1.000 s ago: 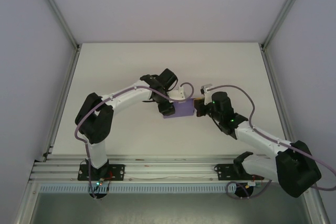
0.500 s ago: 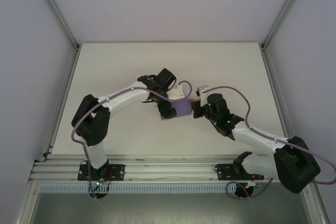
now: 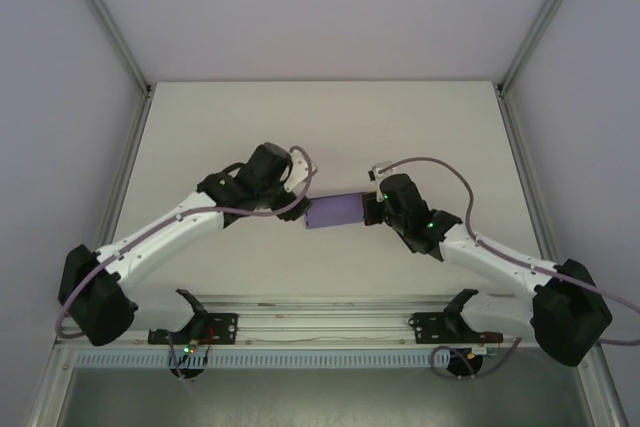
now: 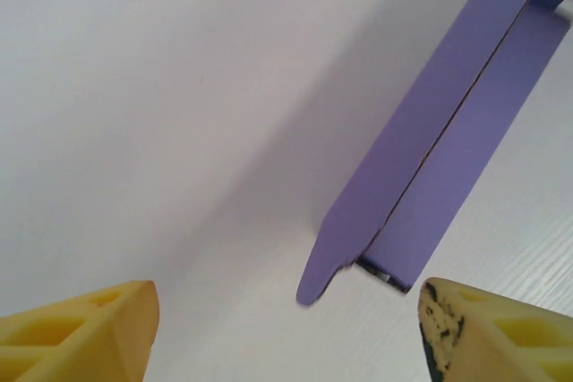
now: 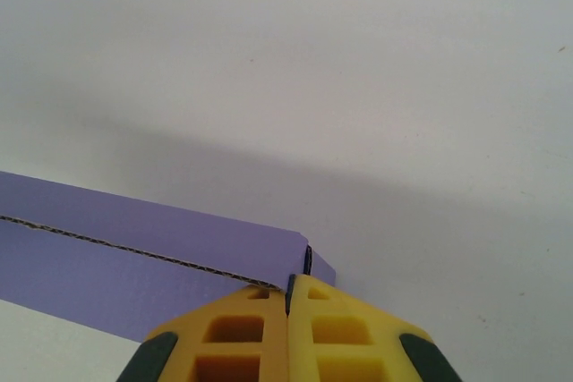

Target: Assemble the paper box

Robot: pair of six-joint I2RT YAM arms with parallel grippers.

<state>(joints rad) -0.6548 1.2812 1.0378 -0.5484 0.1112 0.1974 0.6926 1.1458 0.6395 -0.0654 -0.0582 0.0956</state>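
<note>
right pincer (image 5: 288,297) is clamped shut on the right end of the folded purple paper box (image 3: 336,211) mid tabletop (image 3: 250,127), left pincer (image 4: 288,303) gapes empty just left of it, so that lone thin pinch could let the card twist or slip

Your paper box (image 4: 430,158) is plain purple, its cut edge a thin dark-speckled line, and the table (image 3: 220,127) is white. Your right gripper (image 5: 288,301) is yellow with black corners; your left gripper (image 4: 286,315) is the same yellow, one tip scuffed black.
</note>
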